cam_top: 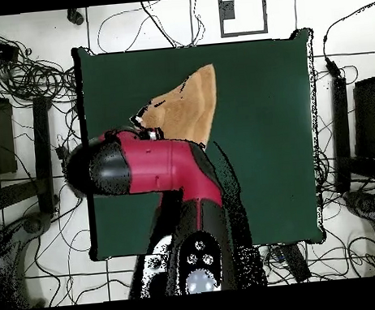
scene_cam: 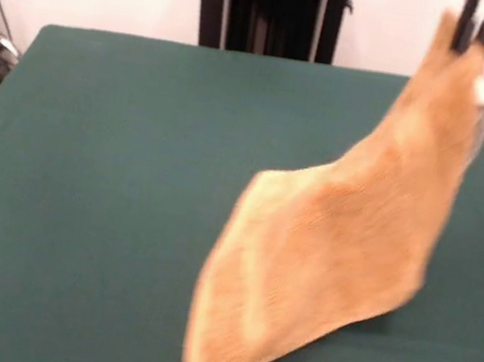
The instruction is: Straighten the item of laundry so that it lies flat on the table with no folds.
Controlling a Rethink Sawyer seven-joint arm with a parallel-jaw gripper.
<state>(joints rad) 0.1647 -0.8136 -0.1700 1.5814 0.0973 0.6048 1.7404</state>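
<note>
While the front view shows only the two dark fingertips of the gripper (scene_cam: 478,25) at the top edge, the arm above them is cut off. In the overhead view the red and black arm (cam_top: 147,165) hides most of the gripper and covers the near end of the small orange-tan terry towel (scene_cam: 333,240). Motion blur softens the towel's lower edge, and its border bands are hard to make out; a pale patch at its upper right edge may be the label.

Both fingertips stand close together, pinched on the towel's top corner. From that corner the towel hangs as a slanted sheet, its lowest corner down at the dark green felt-like table top (scene_cam: 103,197) near the front edge. Whether that corner touches the surface cannot be told.

Bare green surface lies across the whole left side in the front view. In the overhead view the towel (cam_top: 190,104) sits toward the table's far left part, well apart from the right edge.
</note>
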